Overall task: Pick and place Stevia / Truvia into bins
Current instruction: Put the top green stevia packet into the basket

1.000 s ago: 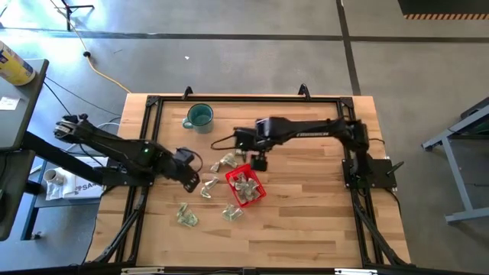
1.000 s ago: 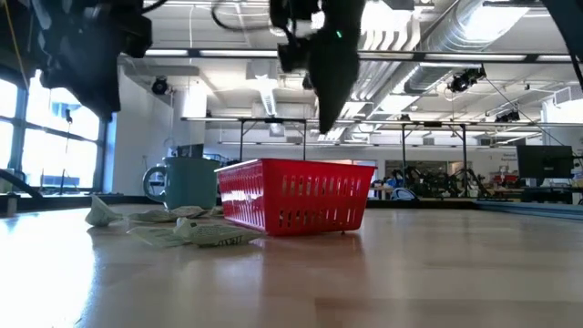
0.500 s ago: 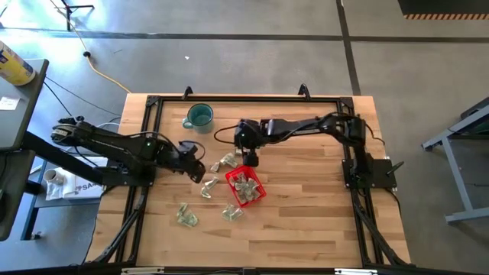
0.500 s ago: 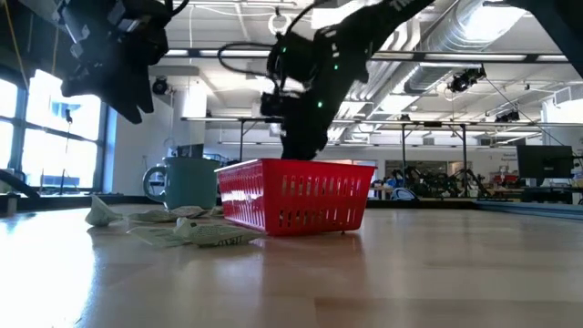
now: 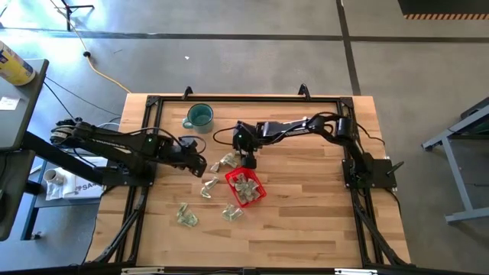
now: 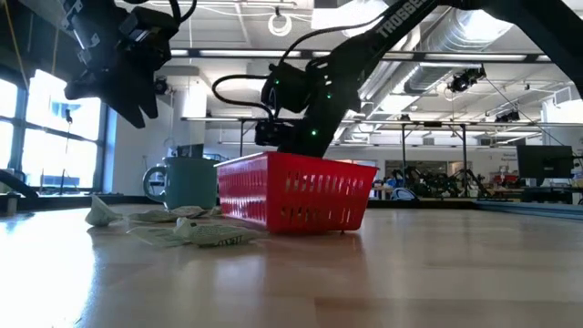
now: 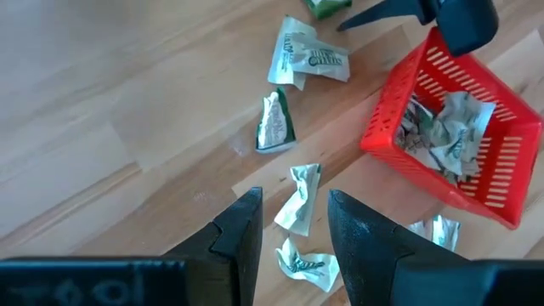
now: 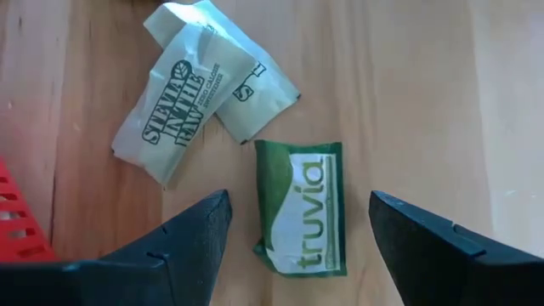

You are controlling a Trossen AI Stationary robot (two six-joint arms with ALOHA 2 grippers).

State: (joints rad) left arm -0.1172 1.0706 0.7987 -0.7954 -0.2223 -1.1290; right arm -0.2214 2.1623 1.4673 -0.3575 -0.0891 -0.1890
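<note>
Stevia/Truvia sachets: several already in the red bin, more loose; right hand wide over a Truvia packet, left hand narrowly open, empty

The high camera hangs well above and looks steeply down, taking in nearly the whole table and floor on three sides. The low camera sits at the table's surface and looks level across it into the room; the red bin stands near, the mug at 9 o'clock from it. Overhead the mug lies at 11 o'clock from the bin. The left wrist camera looks steeply down from moderate height, sharing the bin and loose sachets. The right wrist camera is very close, facing almost straight down on a green sachet; a red edge is probably the bin.
</note>
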